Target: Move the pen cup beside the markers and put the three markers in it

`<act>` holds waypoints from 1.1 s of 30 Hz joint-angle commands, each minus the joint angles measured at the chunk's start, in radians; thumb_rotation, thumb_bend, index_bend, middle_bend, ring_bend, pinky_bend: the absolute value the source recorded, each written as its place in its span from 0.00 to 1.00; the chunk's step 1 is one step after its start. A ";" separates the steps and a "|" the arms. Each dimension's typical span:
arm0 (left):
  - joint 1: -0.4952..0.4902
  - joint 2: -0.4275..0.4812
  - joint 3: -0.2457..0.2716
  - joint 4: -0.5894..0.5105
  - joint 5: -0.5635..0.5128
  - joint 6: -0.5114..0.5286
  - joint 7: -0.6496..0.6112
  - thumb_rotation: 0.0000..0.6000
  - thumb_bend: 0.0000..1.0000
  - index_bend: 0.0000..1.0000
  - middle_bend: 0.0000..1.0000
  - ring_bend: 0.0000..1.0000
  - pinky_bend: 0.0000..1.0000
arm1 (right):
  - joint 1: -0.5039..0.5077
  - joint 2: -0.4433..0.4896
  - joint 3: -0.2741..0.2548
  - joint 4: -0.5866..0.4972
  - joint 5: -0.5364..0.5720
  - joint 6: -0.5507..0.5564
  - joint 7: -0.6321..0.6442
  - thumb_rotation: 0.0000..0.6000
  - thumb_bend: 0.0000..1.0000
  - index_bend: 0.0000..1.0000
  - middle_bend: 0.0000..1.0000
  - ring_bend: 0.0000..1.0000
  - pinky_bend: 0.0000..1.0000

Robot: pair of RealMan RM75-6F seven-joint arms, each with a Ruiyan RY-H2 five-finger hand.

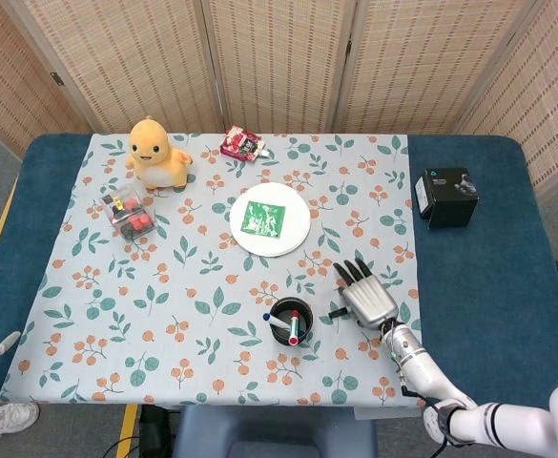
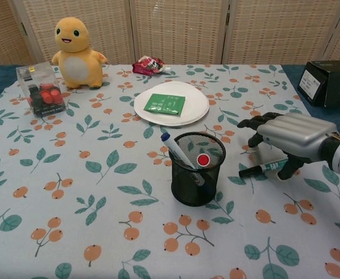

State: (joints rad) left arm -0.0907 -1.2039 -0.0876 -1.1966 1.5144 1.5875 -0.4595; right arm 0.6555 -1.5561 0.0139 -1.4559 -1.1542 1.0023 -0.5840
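Note:
The black mesh pen cup (image 1: 290, 322) (image 2: 197, 168) stands upright near the front middle of the floral cloth. Two markers stand in it, one blue-capped (image 2: 173, 146) and one red-capped (image 2: 203, 160). The third marker (image 2: 262, 168) (image 1: 336, 312), black-tipped with a teal label, lies just right of the cup, flat on the cloth. My right hand (image 1: 366, 301) (image 2: 292, 136) is over its right end and pinches it between thumb and fingers; the other fingers are spread toward the cup. The left hand shows only at the left edge of the head view.
Behind the cup sits a white plate (image 1: 299, 239) (image 2: 200, 110) carrying a green packet (image 2: 165, 103). A black box (image 1: 445, 196) stands on the blue table at the right. A yellow plush (image 1: 156, 153), a clear box (image 1: 128, 215) and a snack packet (image 1: 241, 143) are at the back left.

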 commanded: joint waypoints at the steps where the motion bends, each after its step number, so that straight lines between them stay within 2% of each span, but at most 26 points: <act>1: 0.000 0.000 0.000 -0.001 0.000 0.000 0.000 1.00 0.02 0.00 0.00 0.00 0.24 | -0.005 0.004 0.005 -0.009 -0.004 0.007 0.003 1.00 0.36 0.61 0.05 0.00 0.00; 6: 0.001 0.001 -0.001 -0.002 0.001 0.002 0.001 1.00 0.02 0.00 0.00 0.00 0.24 | -0.015 0.060 0.025 -0.100 -0.031 0.048 0.013 1.00 0.36 0.62 0.06 0.00 0.00; 10: 0.001 0.001 -0.004 -0.001 -0.002 0.003 0.003 1.00 0.02 0.00 0.00 0.00 0.24 | -0.032 0.144 0.062 -0.257 -0.066 0.103 0.069 1.00 0.36 0.63 0.07 0.00 0.00; 15: 0.000 -0.002 -0.007 0.000 -0.009 -0.003 0.007 1.00 0.02 0.00 0.00 0.00 0.24 | -0.050 0.251 0.125 -0.475 -0.041 0.114 0.200 1.00 0.36 0.63 0.08 0.00 0.00; 20: -0.002 -0.005 -0.009 0.003 -0.014 -0.010 0.020 1.00 0.02 0.00 0.00 0.00 0.24 | -0.053 0.298 0.185 -0.595 0.017 0.091 0.344 1.00 0.37 0.63 0.08 0.00 0.00; 23: -0.003 -0.006 -0.010 0.002 -0.017 -0.012 0.024 1.00 0.02 0.00 0.00 0.00 0.24 | -0.059 0.266 0.210 -0.606 0.028 0.100 0.429 1.00 0.37 0.63 0.08 0.00 0.00; 26: -0.002 -0.006 -0.011 0.002 -0.018 -0.013 0.023 1.00 0.02 0.00 0.00 0.00 0.24 | -0.072 0.187 0.222 -0.580 0.008 0.130 0.525 1.00 0.37 0.63 0.08 0.00 0.00; 30: -0.003 -0.005 -0.011 0.004 -0.020 -0.017 0.018 1.00 0.02 0.00 0.00 0.00 0.24 | -0.085 0.055 0.212 -0.493 -0.070 0.178 0.631 1.00 0.37 0.63 0.08 0.00 0.00; 33: -0.002 -0.003 -0.013 0.006 -0.021 -0.017 0.006 1.00 0.02 0.00 0.00 0.00 0.24 | -0.079 -0.004 0.198 -0.446 -0.102 0.174 0.660 1.00 0.37 0.64 0.08 0.00 0.00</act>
State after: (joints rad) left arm -0.0930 -1.2078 -0.0997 -1.1914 1.4936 1.5704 -0.4505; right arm 0.5793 -1.5029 0.2191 -1.9513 -1.2162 1.1610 0.0432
